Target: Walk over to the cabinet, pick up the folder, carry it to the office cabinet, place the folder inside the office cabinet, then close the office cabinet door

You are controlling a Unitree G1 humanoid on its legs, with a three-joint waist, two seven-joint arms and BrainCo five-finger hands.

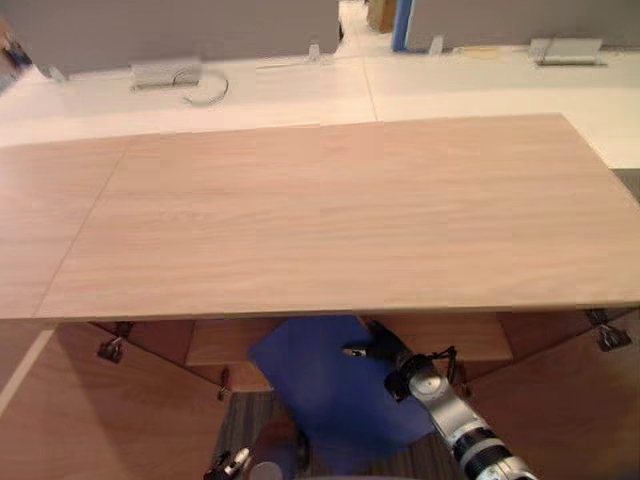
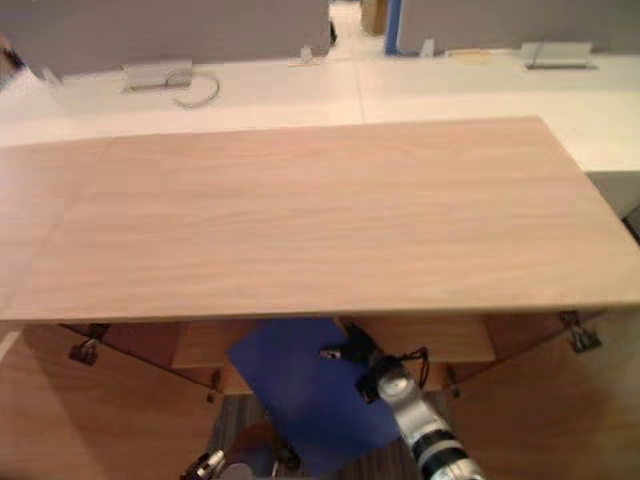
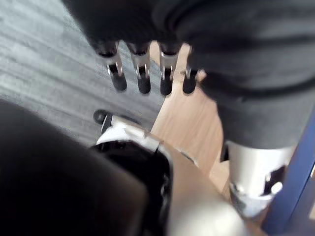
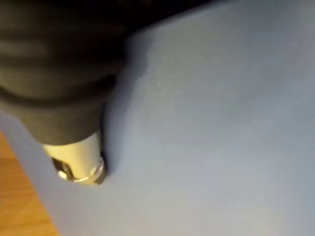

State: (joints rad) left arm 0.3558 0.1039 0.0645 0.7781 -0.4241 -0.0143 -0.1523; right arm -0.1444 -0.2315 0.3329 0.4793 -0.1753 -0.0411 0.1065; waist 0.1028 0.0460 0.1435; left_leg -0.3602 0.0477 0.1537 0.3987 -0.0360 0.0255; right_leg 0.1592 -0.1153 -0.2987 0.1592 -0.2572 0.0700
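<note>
A broad pale wood cabinet top (image 1: 330,215), smooth with fine straight grain, hides nearly all of the office cabinet's inside beneath it. Behind it runs a white counter (image 1: 300,85), cut off at the far edge. Two wooden doors stand swung open below the top's front edge, the left door (image 1: 110,420) and the right door (image 1: 570,400), each cut off by the picture's border. Between them the folder (image 1: 320,390) is a flat, plain blue sheet, matte, tilted, its far corner tucked under the top's edge by an inner wooden shelf (image 1: 225,340). The right robot hand (image 1: 385,352) grips the folder: its thumb (image 4: 78,162) presses on the blue face, while the fingers underneath are hidden. The left robot hand (image 1: 232,463) hangs low by the left door, partly cut off, its fingers (image 3: 142,73) straight and empty above grey ribbed carpet (image 3: 44,64).
</note>
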